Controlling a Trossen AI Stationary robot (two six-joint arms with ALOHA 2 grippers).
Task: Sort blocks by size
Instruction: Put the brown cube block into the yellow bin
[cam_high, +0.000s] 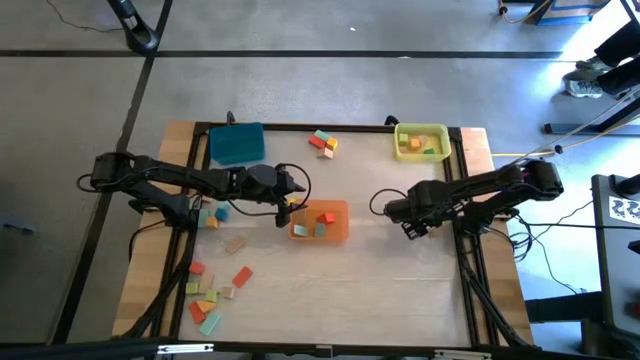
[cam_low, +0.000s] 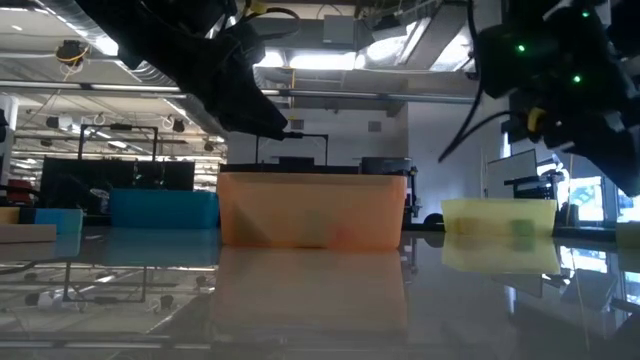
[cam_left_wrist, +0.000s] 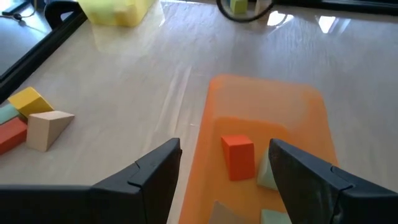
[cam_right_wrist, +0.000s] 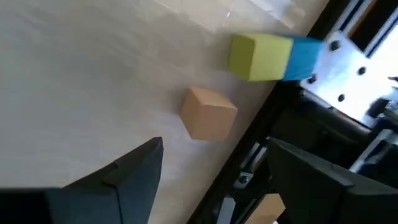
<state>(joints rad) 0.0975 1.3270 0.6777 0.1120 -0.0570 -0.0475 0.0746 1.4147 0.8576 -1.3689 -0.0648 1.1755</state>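
Left gripper (cam_left_wrist: 224, 177) hovering spread over my orange tray (cam_left_wrist: 311, 112) | right gripper (cam_right_wrist: 211, 180) idling spread near tan block (cam_right_wrist: 208, 113).

The low view looks level across a glossy table (cam_low: 320, 320) that mirrors what stands on it. An orange tray (cam_low: 312, 210) sits in the middle, translucent, with faint red and green shapes showing through its wall. Above its left end hangs a dark arm (cam_low: 215, 70), reaching down toward the tray's rim; its fingers cannot be made out. A blue tray (cam_low: 163, 208) stands farther back, toward the left edge, and a tan block (cam_low: 28, 233) lies at that edge. A yellow tray (cam_low: 500, 222) stands toward the right edge, with a second dark arm (cam_low: 560, 70), green lights lit, above it.
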